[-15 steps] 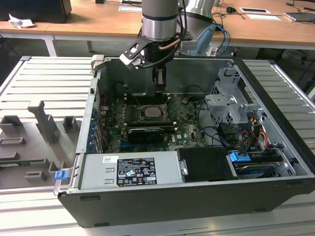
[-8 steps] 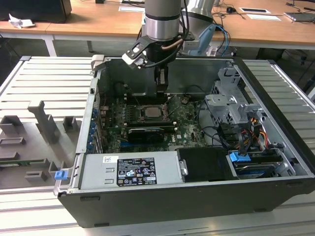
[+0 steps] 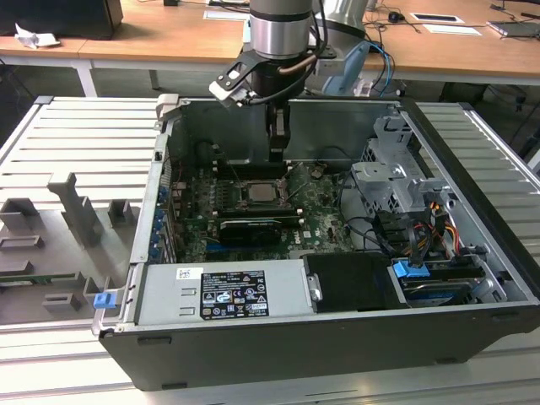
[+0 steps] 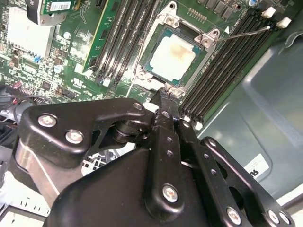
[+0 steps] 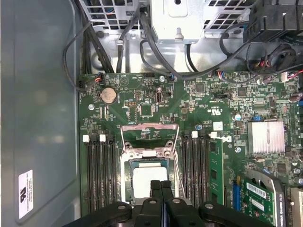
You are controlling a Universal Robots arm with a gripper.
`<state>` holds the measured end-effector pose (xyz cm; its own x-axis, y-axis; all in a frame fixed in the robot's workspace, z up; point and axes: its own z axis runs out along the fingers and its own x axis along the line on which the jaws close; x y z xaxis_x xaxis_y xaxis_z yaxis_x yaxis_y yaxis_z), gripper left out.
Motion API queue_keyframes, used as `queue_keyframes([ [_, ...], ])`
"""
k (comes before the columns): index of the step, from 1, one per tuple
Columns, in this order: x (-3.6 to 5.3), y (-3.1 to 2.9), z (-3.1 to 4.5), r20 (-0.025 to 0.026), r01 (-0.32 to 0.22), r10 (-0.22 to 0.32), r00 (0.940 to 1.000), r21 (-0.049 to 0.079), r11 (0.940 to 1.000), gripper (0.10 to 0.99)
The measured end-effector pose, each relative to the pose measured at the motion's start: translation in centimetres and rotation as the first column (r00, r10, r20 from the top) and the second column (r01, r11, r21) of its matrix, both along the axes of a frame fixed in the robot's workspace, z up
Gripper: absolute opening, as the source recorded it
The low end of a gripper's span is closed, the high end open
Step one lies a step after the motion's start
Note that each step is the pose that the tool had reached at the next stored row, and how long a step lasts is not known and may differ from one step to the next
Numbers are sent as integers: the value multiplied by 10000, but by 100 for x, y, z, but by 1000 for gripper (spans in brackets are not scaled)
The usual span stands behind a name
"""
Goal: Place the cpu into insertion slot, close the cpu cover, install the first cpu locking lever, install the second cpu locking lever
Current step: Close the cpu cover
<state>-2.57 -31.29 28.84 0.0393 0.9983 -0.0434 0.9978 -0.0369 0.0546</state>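
Exterior view: the computer case [image 3: 472, 211] lies on its side with the panel off, so the motherboard [image 3: 316, 215] faces up and the arm can come straight down. The gripper [image 3: 277, 154] hangs inside the case, just above the back edge of the insertion slot [image 3: 240, 192]. The case sits on a slatted metal table [image 3: 84, 139]. Grey fixture blocks [image 3: 80, 207] stand at the exterior view's left, and wooden desks [image 3: 169, 38] are behind.

First wrist view: the cpu [image 5: 149, 176] is seated flat in the slot, between the banks of memory slots [image 5: 94, 175]. The fingers are pressed together with nothing between them, and the tip is over the socket's near edge.

Second wrist view: the cpu cover [image 4: 201, 57] stands open, swung up off the chip. A thin wire lever [image 4: 246, 32] angles out over the memory slots, so it's probably not hooked. The pinched fingers make a narrow tip, suited to pushing rather than gripping. The tip is just beside the socket corner; contact is unclear.
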Motion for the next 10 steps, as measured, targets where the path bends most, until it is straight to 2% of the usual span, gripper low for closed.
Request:
queue_keyframes([
  [8, 5, 1, 116, -2, 0, 0, 10000, -29, 10000, 106],
  [10, 25, 1, 129, -19, 0, -1, 10000, -30, 10000, 106],
])
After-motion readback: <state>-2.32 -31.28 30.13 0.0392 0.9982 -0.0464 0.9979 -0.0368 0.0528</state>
